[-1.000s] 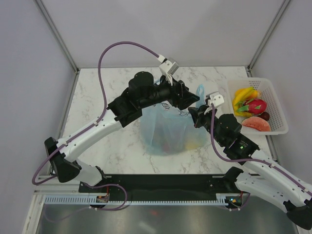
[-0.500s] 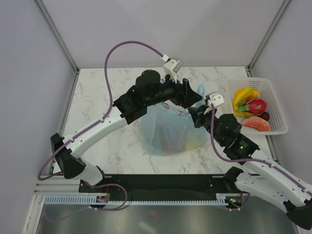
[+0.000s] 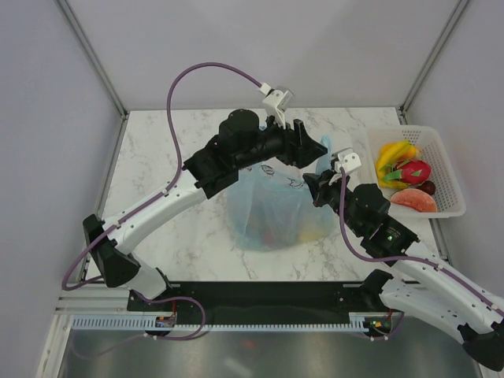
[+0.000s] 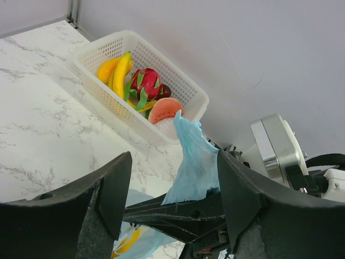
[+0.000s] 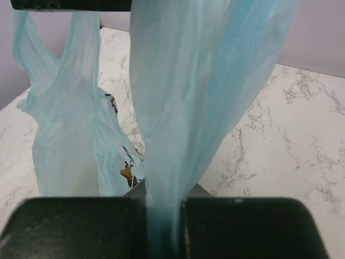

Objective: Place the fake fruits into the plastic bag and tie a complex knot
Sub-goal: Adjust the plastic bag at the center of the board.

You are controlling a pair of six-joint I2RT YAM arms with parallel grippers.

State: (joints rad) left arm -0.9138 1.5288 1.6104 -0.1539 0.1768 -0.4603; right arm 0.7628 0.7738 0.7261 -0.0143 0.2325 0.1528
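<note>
The light-blue plastic bag [image 3: 272, 206] stands mid-table with fake fruits showing dimly through it, one of them yellow [image 3: 315, 231]. My right gripper [image 3: 313, 187] is shut on one bag handle [image 5: 178, 108], which rises stretched from its jaws [image 5: 164, 202]. My left gripper [image 3: 303, 143] is open, and its jaws [image 4: 173, 162] straddle the handle's upright tip [image 4: 195, 162] just above the right gripper's fingers. More fake fruits lie in the white basket [image 3: 449, 177]: bananas [image 3: 394, 153], a dragon fruit [image 3: 413, 171], an orange-red slice [image 3: 413, 200] and a dark ball [image 3: 428, 187].
The mesh basket [image 4: 178, 86] sits at the table's right edge against the wall. The bag's other handle [image 5: 59, 81] hangs loose on the left of the right wrist view. Grey walls close in the marble table [image 3: 165, 157] at the back and both sides.
My left arm has shifted right and forward, bringing its jaws around the raised handle tip; they have narrowed slightly. The right gripper and the bag have stayed put.
</note>
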